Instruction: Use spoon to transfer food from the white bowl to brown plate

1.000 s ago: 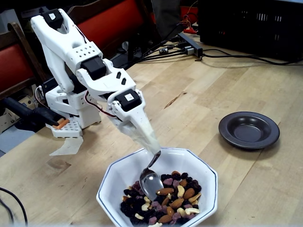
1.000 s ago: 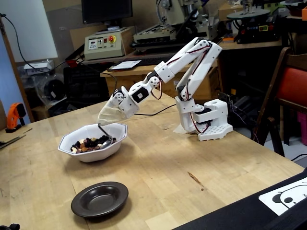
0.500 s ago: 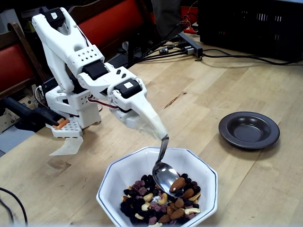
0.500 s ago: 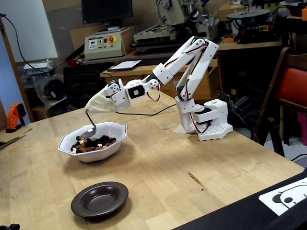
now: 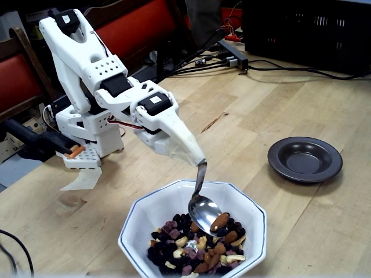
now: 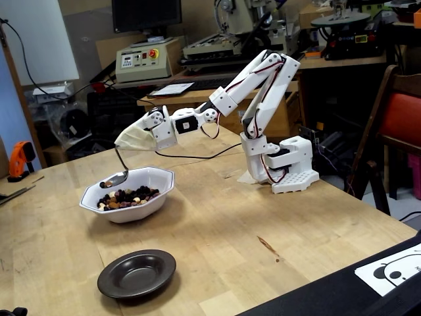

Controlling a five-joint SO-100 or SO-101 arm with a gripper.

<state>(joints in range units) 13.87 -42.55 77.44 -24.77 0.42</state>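
- The white gripper point(image 5: 194, 157) is clamped on the spoon point(image 5: 204, 209) — lifted just clear of the food point(image 5: 200, 249) in the white bowl point(image 5: 145, 214), an almond aboard.
- Step in hand: the lift.
- Next, a level swing to the brown plate point(image 5: 304, 159) — empty, well apart — then a tip.

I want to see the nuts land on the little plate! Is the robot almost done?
Not yet. The spoon, fixed in the tool, has one almond scooped and lifted above the white bowl. The food is nearly all there, and the brown plate is empty. Carrying and tipping remain.
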